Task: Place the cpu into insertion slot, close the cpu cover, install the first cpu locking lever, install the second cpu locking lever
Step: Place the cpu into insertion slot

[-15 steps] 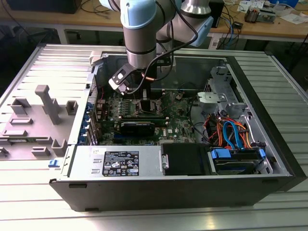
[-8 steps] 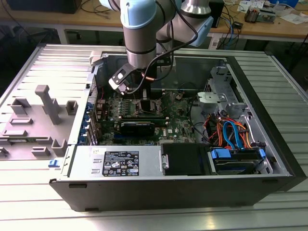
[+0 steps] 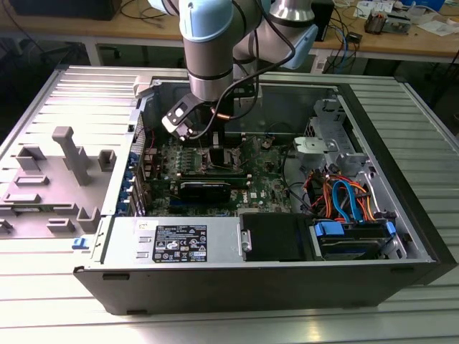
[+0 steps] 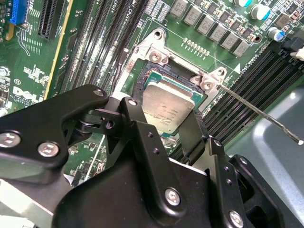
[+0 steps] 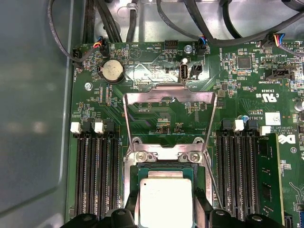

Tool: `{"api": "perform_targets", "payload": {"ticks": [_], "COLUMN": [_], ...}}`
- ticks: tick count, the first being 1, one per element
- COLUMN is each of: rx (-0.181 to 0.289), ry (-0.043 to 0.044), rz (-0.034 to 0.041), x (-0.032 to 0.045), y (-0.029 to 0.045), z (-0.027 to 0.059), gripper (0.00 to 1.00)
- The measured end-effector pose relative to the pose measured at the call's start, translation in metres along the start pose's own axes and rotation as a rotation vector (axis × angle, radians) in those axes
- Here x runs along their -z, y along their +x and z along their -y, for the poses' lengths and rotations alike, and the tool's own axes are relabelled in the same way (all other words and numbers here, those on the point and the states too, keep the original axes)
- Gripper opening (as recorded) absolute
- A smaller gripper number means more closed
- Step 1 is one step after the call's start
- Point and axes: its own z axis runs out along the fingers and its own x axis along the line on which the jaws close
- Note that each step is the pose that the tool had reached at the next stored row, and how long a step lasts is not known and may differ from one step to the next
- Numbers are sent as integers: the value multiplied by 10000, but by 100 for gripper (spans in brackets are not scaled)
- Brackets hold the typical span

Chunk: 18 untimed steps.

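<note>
The black gripper [image 4: 166,124] straddles the small square grey-topped cpu [image 5: 165,202]; whether it clamps the chip or stands free of it cannot be told. The cpu lies flat, metal top up, its edges square with the silver-rimmed insertion slot [image 5: 129,175] around it. Beyond, the thin silver cpu cover [image 5: 199,99] stands swung open from its hinge side over the green motherboard [image 5: 237,80]. A thin silver locking lever [image 4: 259,115] juts free. In the exterior view the pale-blue and grey arm [image 3: 208,50] comes straight down into the open black computer case [image 3: 287,287] on the ribbed metal table [image 3: 43,301].
</note>
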Motion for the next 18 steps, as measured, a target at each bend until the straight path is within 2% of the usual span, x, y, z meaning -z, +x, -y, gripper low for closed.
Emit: {"api": "perform_targets", "payload": {"ticks": [18], "rx": [-28], "ry": [-3], "rz": [-3], "x": [-40], "y": [-14], "z": [3], "gripper": [54]}}
